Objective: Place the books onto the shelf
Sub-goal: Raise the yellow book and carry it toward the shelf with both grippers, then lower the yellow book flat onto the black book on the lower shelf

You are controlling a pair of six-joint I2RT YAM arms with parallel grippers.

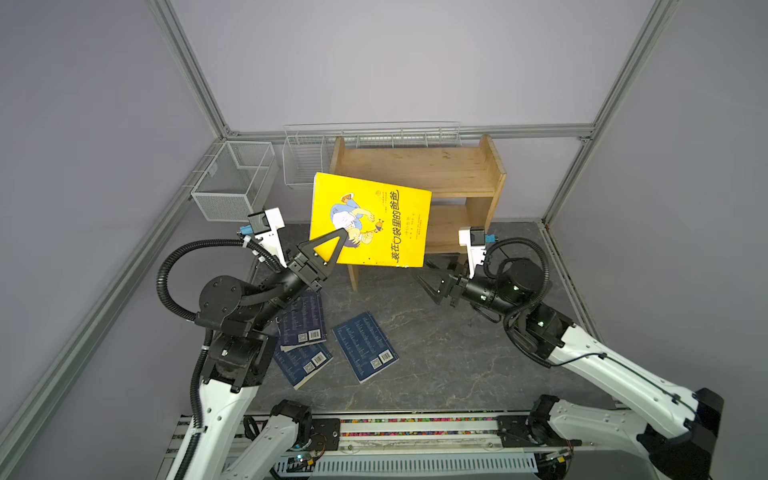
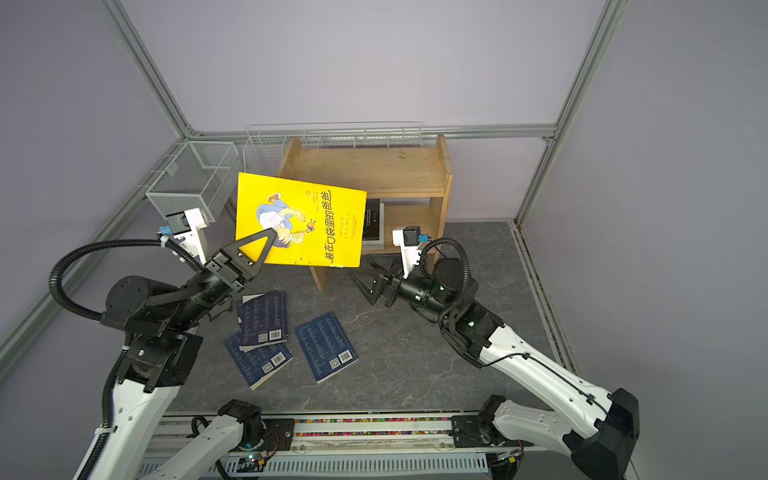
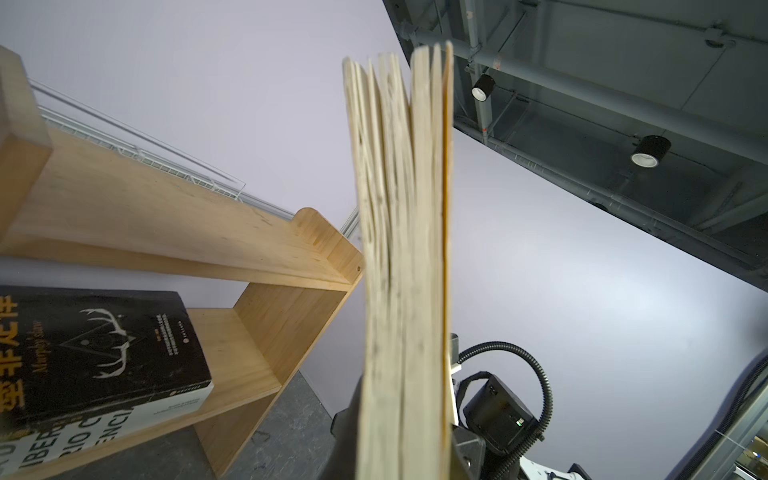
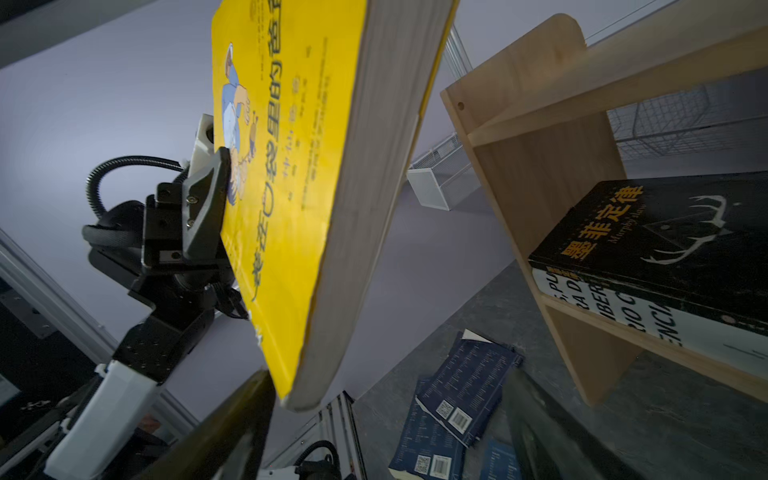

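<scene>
A yellow book (image 1: 370, 220) hangs tilted in the air in front of the pine shelf (image 1: 419, 166), cover toward me. My left gripper (image 1: 338, 245) is shut on its lower left part; the left wrist view shows its page edge (image 3: 403, 249) between the jaws. My right gripper (image 1: 424, 270) stands open just below the book's lower right corner, holding nothing. On the lower tier lie a black book (image 2: 372, 218) and a white book (image 4: 623, 307) beneath it. Three navy books (image 1: 301, 320) (image 1: 305, 361) (image 1: 365, 345) lie on the floor, two overlapping.
Two white wire baskets (image 1: 235, 178) (image 1: 305, 160) stand left of the shelf against the back wall. A wire rack (image 1: 399, 133) runs behind the shelf's top. Metal frame posts (image 1: 191, 79) close off the sides.
</scene>
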